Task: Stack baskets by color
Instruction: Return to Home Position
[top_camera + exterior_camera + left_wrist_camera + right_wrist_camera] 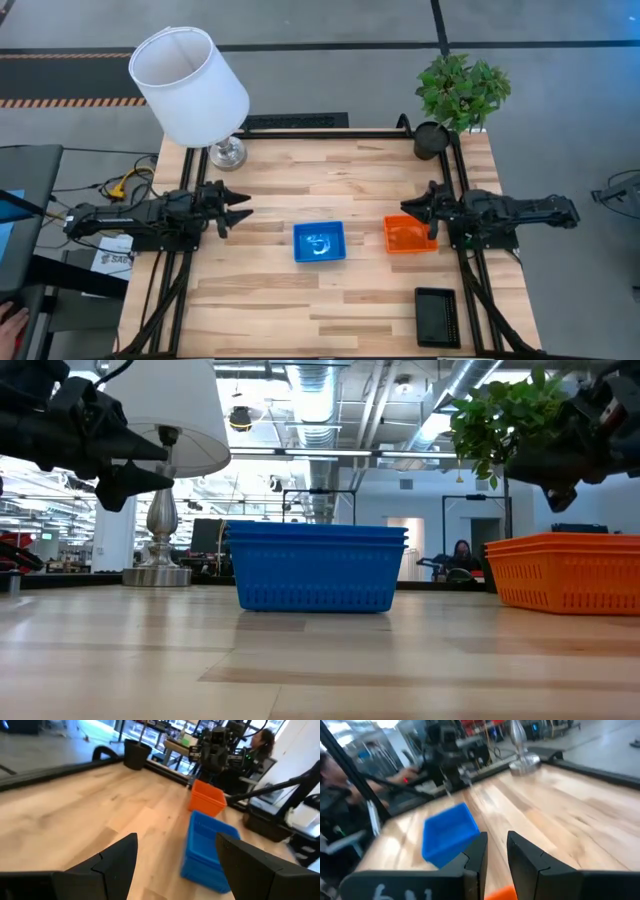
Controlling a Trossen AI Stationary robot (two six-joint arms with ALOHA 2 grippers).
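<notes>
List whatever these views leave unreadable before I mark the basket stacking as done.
- Black mesh plastic basket: shown only in the high view, straight down, and far off in the left wrist view, so the number nested cannot be counted.
- Orange perforated plastic baskets: cut by the low view's right edge; in the high view the right gripper overlaps one edge.
- Blue perforated plastic baskets: blurred in the right wrist view.

It was an industrial lab hall: bare ceiling ducts (318, 405) ran high beyond the left gripper (168, 466).
</notes>
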